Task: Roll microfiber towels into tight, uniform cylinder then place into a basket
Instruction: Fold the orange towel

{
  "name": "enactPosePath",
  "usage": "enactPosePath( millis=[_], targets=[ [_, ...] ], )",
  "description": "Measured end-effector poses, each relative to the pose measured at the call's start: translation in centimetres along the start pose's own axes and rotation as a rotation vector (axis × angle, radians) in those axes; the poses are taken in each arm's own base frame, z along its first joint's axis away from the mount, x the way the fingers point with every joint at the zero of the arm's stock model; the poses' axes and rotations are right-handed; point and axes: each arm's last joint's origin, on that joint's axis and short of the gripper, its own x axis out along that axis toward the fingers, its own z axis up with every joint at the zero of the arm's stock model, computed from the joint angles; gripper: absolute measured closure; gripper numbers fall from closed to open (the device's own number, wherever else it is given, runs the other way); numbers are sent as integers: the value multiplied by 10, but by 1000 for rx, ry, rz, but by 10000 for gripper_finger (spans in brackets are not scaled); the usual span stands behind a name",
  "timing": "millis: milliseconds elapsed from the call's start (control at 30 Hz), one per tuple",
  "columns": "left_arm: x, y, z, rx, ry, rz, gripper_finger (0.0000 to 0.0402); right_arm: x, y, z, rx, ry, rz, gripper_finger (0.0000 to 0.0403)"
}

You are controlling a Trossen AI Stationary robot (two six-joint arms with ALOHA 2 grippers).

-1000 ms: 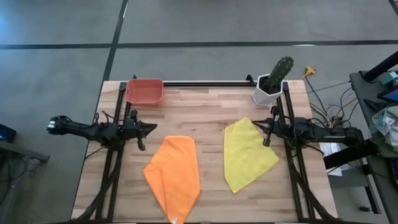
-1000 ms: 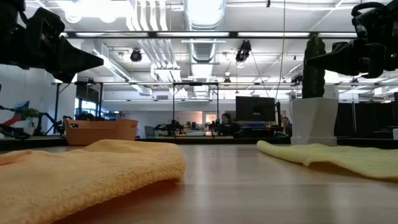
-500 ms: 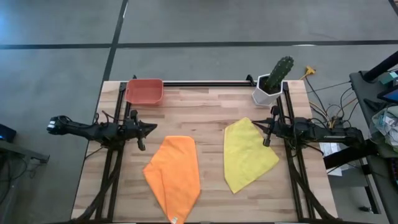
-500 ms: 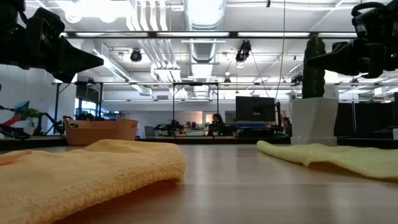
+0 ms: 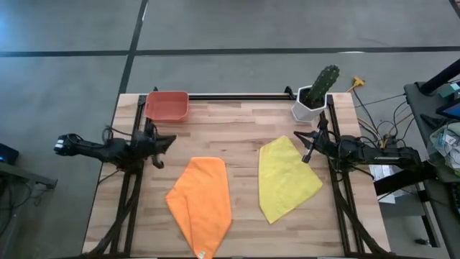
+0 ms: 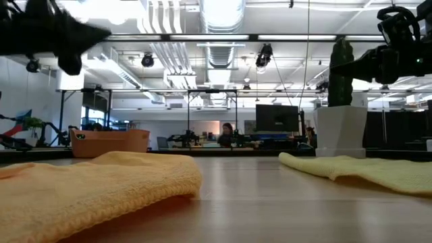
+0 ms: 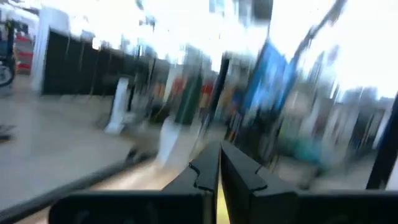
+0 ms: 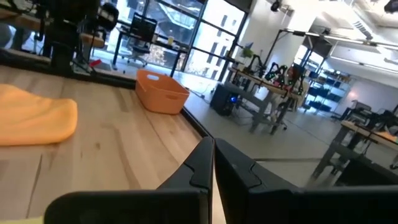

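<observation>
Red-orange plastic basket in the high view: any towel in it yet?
No, the small red-orange plastic basket holds nothing, while the bright orange cloth and the bright yellow cloth both lie unrolled on the wooden table.

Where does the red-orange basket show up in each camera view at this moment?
High view: basket at the table's far left corner.
Low view: basket far back on the left, beyond the orange towel.
Left wrist view: not in it.
Right wrist view: basket near the table edge, past the orange towel.
Shared landmark: the orange towel.

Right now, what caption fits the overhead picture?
Orange towel and yellow towel lie unrolled between two shut grippers; red basket waits empty.
</observation>
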Motion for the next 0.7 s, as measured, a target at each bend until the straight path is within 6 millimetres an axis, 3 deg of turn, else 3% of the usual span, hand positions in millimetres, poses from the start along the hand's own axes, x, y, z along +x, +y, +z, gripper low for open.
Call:
enactPosePath(
  millis=[100, 200, 333, 433, 533, 700],
  targets=[
    [0, -2, 15, -84, -128, -14, 402, 0, 0, 0, -4, 4, 1, 394],
    [4, -6, 28, -140, -140, -20, 402, 0, 0, 0, -6, 4, 2, 394],
    [19, -16, 42, -136, -3, -20, 402, 0, 0, 0, -7, 7, -9, 394],
    [35, -30, 64, -113, 84, -27, 402, 0, -1, 1, -6, -6, -19, 394],
    [51, -42, 87, -83, 126, -21, 402, 0, -4, 8, 145, -80, -45, 394],
    [68, -56, 129, -93, 32, -38, 402, -6, -15, 30, 477, -325, -87, 394]
  ],
)
